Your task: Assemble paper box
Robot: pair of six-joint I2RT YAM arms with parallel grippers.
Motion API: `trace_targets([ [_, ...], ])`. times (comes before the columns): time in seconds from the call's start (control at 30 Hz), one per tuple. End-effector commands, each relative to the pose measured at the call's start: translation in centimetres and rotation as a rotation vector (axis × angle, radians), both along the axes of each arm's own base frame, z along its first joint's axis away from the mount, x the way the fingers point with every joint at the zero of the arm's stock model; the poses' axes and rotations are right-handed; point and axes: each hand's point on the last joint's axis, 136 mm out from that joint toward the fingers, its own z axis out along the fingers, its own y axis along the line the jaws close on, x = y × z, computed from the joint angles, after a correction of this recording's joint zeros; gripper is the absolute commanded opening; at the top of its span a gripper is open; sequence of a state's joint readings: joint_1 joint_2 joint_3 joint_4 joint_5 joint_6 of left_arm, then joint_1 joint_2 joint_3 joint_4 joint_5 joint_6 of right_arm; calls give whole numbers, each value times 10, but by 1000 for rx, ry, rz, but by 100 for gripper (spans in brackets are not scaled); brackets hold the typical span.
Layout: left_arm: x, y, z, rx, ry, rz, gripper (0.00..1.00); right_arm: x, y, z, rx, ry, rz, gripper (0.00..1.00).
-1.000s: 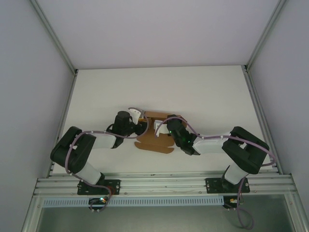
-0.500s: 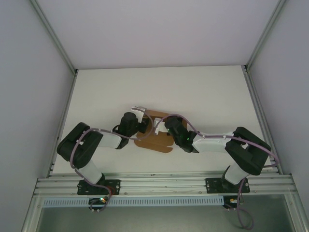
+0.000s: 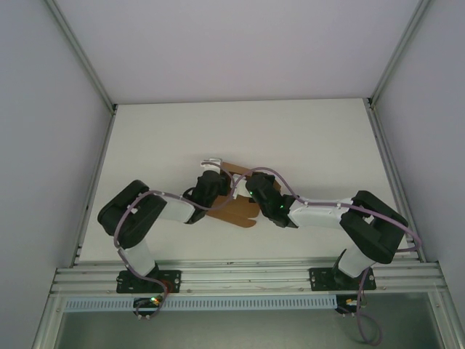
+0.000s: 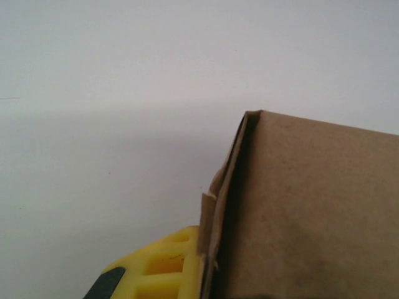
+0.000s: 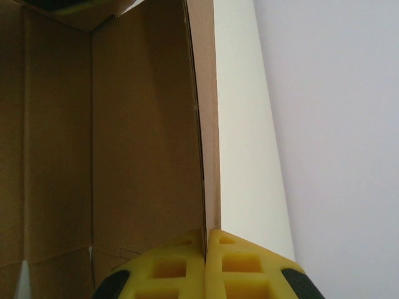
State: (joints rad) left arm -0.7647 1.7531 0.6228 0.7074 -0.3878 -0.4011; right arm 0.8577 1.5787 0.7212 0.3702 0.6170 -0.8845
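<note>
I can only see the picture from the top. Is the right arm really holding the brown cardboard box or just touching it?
Observer: Holding. In the right wrist view its yellow fingers are pressed together on the edge of one wall of the plain brown cardboard box.
Operator: And the left arm?
Observer: The left wrist view shows one yellow finger against a box wall; the other is hidden, so I can't tell.
Operator: Is that wall one sheet?
Observer: No, its edge looks folded double.
</note>
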Motion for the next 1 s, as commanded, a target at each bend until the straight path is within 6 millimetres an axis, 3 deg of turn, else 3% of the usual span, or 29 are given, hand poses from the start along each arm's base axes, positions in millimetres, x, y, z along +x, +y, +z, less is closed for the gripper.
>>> trace_targets([
  [0.0, 16, 71, -24, 154, 43, 332, 0, -22, -5, -37, -70, 129, 29, 0],
  [0.1, 15, 68, -24, 157, 59, 304, 0, -22, -5, -35, -66, 125, 30, 0],
  [0.23, 7, 43, -7, 86, -64, 89, 29, -22, -5, -35, -68, 124, 34, 0],
  [0.3, 4, 37, 0, 61, -95, 26, 35, -22, -5, -35, -70, 125, 37, 0],
  [0.47, -5, 17, 15, 56, -173, -143, 37, -22, -4, -33, -69, 120, 40, 0],
  [0.53, -5, 18, 25, 33, -216, -152, 40, -22, -4, -33, -74, 120, 46, 0],
  [0.77, 1, 19, 29, 32, -210, -162, 51, -24, -2, -36, -81, 138, 58, 0],
  [0.9, 7, 14, 34, 28, -212, -163, 50, -24, -1, -39, -84, 145, 65, 0],
  [0.97, 10, 12, 34, 29, -210, -162, 37, -24, 1, -38, -76, 146, 68, 0],
])
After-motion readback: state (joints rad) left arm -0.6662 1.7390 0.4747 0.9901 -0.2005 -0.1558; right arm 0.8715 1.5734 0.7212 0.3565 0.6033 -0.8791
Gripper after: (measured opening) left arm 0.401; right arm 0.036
